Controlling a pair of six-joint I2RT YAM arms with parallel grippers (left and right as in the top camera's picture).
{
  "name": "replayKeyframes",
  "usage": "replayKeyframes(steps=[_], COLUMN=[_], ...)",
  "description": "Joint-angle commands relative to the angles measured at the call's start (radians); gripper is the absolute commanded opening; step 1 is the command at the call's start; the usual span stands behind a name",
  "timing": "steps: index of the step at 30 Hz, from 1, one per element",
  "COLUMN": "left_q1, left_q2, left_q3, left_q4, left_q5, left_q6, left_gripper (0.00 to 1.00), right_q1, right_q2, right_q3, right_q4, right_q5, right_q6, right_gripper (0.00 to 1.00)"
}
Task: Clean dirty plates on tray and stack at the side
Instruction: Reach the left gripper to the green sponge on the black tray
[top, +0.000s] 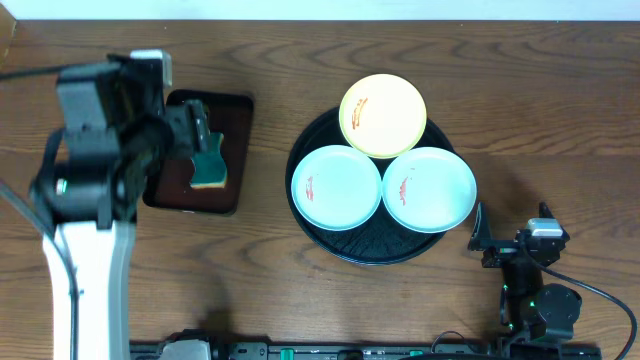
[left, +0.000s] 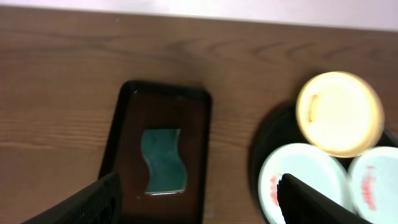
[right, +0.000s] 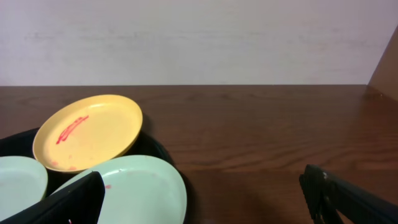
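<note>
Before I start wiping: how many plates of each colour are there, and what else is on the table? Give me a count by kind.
Pale bluish-white plates: 2
Yellow plate: 1
Round black tray: 1
Rectangular dark tray: 1
Teal sponge: 1
Total: 6

Plates (top: 336, 187) on tray (top: 372, 248); sponge (top: 209, 172) left

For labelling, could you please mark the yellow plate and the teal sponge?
yellow plate (top: 383, 115), overhead view, centre of its face.
teal sponge (left: 164, 160), left wrist view, middle of its top.
</note>
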Motion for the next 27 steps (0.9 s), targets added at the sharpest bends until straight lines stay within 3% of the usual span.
replayKeyframes(steps=[1,7,16,27], left_q1=[0.003,0.003,0.040,0.056], left_q2=[0.099,0.226,0.436,0.595], left_q3=[0.019,0.018,0.018,0.018], left_q4=[-0.018,-0.018,-0.006,-0.003], left_q5=[-0.060,-0.060,-0.060,-0.061], left_q6=[0.029,0.027,-0.120,-0.122], left_gripper=[0.80,0.80,0.80,0.80], right_q1=[-0.003,-0.003,-0.003,-0.003], right_q2=[-0.003,-0.003,-0.003,-0.003], right_q3=[-0.002,-0.002,-0.002,-0.002], right_q4=[-0.004,-0.004,-0.004,-0.004], right_q5=[0.002,0.002,0.002,0.002], right_q6=[0.014,0.014,0.014,0.014], right_gripper=[0.99,0.99,0.99,0.99])
